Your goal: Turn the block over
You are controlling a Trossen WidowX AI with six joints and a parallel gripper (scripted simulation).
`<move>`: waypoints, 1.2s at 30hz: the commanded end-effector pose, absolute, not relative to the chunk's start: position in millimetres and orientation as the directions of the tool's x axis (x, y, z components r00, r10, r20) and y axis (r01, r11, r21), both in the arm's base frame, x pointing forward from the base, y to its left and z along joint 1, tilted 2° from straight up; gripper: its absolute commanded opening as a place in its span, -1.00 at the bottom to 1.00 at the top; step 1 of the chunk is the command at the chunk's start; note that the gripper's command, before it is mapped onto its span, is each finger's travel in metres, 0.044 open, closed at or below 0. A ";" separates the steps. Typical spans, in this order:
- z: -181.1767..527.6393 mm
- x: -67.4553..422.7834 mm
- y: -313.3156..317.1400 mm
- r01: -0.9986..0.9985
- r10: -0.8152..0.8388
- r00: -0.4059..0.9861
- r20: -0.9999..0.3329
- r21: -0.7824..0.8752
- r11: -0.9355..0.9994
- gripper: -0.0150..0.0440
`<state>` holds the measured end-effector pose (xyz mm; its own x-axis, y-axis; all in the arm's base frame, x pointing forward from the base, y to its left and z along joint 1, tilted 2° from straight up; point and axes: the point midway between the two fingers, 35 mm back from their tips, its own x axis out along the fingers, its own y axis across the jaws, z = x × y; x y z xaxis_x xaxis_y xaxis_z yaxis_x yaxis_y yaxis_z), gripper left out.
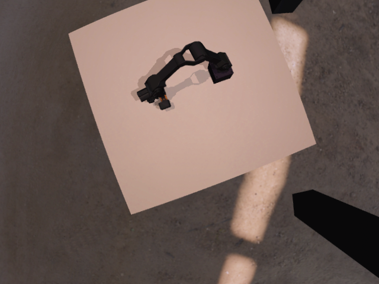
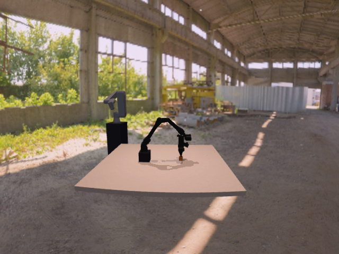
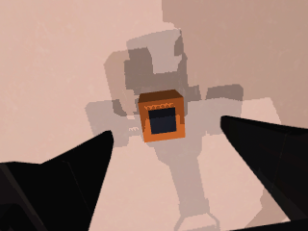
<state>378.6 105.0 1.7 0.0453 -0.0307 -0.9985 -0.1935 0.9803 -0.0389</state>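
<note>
The block [image 3: 162,121] is a small orange cube with a dark square mark on its upward face, resting on the tan table [image 3: 48,48] [image 1: 199,152] [image 2: 164,180]. In the top view only orange slivers of the block show under the gripper. In the exterior view the block [image 2: 180,157] sits just under the fingertips. My gripper [image 3: 166,128] [image 1: 161,100] [image 2: 180,153] points straight down over the block. It is wide open and empty, one finger on each side of the block, a little above it and not touching.
The arm's black base [image 1: 221,73] [image 2: 144,155] stands on the table, away from the block. A black pedestal with a grey device [image 2: 116,134] stands beyond the table's far edge. Another black shape [image 1: 336,220] lies on the floor beside the table.
</note>
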 end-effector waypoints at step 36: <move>-31.5 379.8 104.4 -0.193 -0.027 0.046 -0.999 -0.036 0.981 -0.05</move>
<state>379.7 104.3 -31.4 0.0450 -0.0282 -0.9986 -0.1906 0.9810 -0.0363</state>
